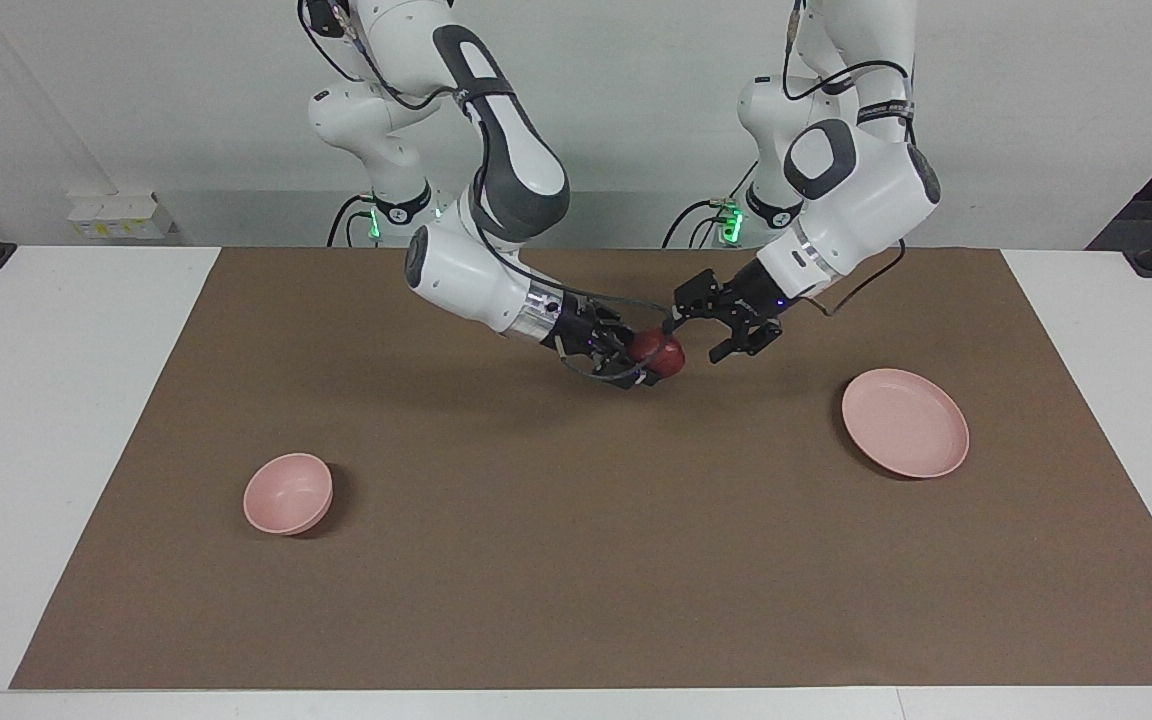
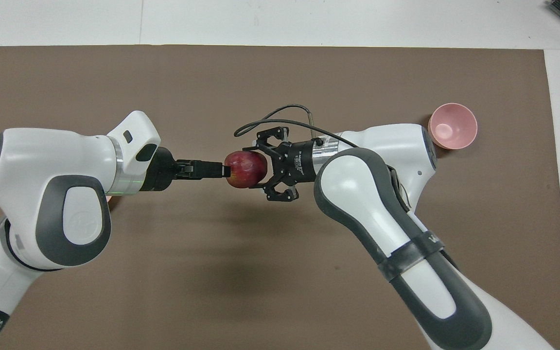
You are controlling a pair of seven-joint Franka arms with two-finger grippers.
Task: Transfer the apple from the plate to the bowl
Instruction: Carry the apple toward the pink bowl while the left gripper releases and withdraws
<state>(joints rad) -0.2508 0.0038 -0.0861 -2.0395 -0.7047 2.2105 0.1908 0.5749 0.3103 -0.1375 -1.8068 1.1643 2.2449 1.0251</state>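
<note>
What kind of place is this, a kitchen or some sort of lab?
Most likely a robotics lab or test room, not a kitchen. Two robot arms are mounted at a white table covered by a plain brown mat, against a bare wall, with only an apple, a bowl and a plate set out.

Both arms reach in low over mid-worktop, wrists angled down toward each other. Right gripper [image 1: 658,362] has its fingers clamped on the apple [image 1: 660,351], held in the air. Left gripper [image 1: 698,335] sits just beside it on the left arm's side, fingers [image 1: 729,350] spread wide, clear of the apple in the facing view. Left elbow is raised, forearm sloping down.
</note>
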